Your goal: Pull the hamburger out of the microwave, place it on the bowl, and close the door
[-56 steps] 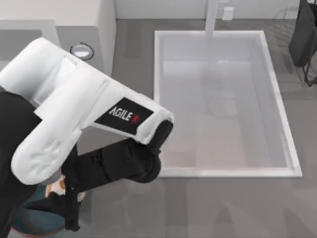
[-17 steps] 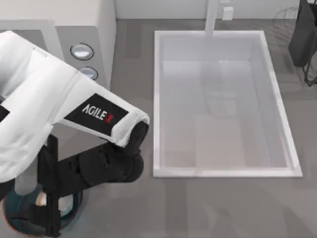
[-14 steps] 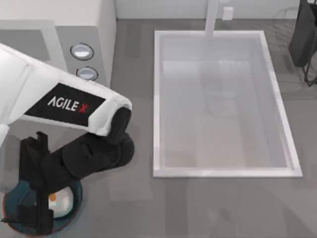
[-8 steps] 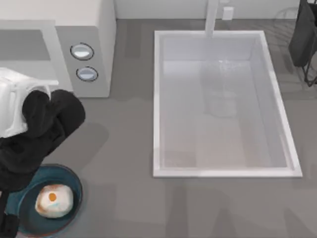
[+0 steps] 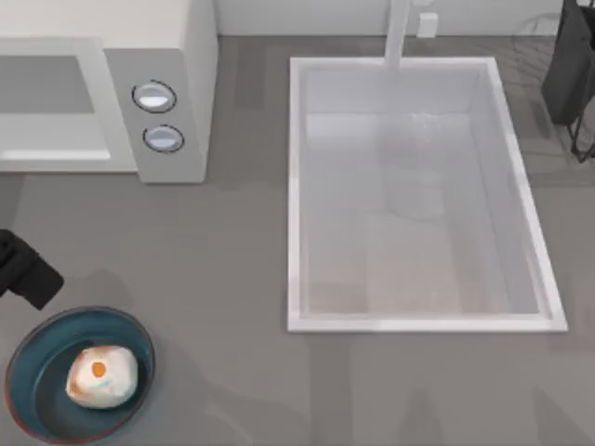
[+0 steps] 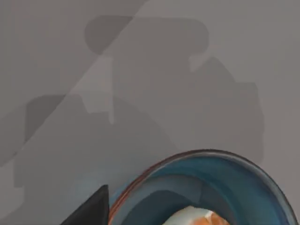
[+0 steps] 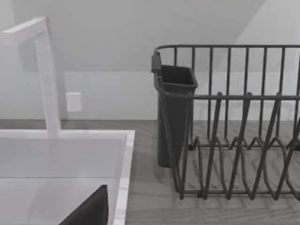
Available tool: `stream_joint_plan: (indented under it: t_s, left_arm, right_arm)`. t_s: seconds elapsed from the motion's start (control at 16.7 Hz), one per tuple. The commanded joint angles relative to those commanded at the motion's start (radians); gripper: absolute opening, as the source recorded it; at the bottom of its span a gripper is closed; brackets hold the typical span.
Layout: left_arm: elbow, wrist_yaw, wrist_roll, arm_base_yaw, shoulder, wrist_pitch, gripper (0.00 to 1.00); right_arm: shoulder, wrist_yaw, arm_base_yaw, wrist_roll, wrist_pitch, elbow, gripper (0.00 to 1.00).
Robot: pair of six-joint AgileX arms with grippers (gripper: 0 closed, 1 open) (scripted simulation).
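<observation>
Grey surface (image 5: 232, 279) runs across the whole scene, with the work area at its near left corner.

Nearest, at the near left, the bowl (image 5: 37, 372) sits flat on the surface with the hamburger (image 5: 102, 375) resting inside it, slightly right of the bowl's centre. The left wrist view looks down on the bowl's rim and a sliver of the bun. The placing step reads as complete.

Just beyond the bowl, at the left edge, a dark part of the left arm (image 5: 23, 269) is in frame, clear of the bowl. Whether its jaws are wide or narrow cannot be told.

Farther back on the left stands the microwave (image 5: 158, 84), its grey cavity exposed and its two knobs (image 5: 154, 96) facing up toward the camera. The door is not clearly distinguishable in these views, so its angle cannot be stated. The sink (image 5: 423, 321) occupies the middle and right, with the dish rack (image 7: 243, 140) at the far right, where the right arm is parked.

The remaining step appears to be closing the door. To do it well:
- approach from outside the door's free edge;
- push along the hinge arc, not straight in;
- keep the arm high enough to pass over the bowl;
- press until the panel seats flush.
</observation>
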Motion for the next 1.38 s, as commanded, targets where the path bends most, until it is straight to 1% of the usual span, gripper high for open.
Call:
stream_joint_plan:
  t_s: [0.18,0.3,0.42,0.6,0.78,1.08,1.38]
  left_arm:
    - [-0.161,0.077,0.373,0.081,-0.276,0.214,1.0]
    - [-0.26,0.118,0.58,0.128,-0.435,0.346,1.0]
    - [-0.344,0.147,0.744,0.165,-0.562,0.459,1.0]
    - [-0.435,0.174,0.913,0.202,-0.69,0.584,1.0]
    - [-0.475,0.184,0.985,0.217,-0.743,0.64,1.0]
    - [-0.477,0.184,0.988,0.218,-0.745,0.642,1.0]
    - [-0.477,0.184,0.988,0.218,-0.745,0.642,0.62]
  right_arm:
    - [0.0,0.0,0.0,0.0,0.0,0.0,1.0]
    - [0.0,0.0,0.0,0.0,0.0,0.0,1.0]
    - [0.0,0.0,0.0,0.0,0.0,0.0,1.0]
    - [0.0,0.0,0.0,0.0,0.0,0.0,1.0]
    - [0.0,0.0,0.0,0.0,0.0,0.0,1.0]
    - [0.0,0.0,0.0,0.0,0.0,0.0,1.0]
    - [0.0,0.0,0.0,0.0,0.0,0.0,1.0]
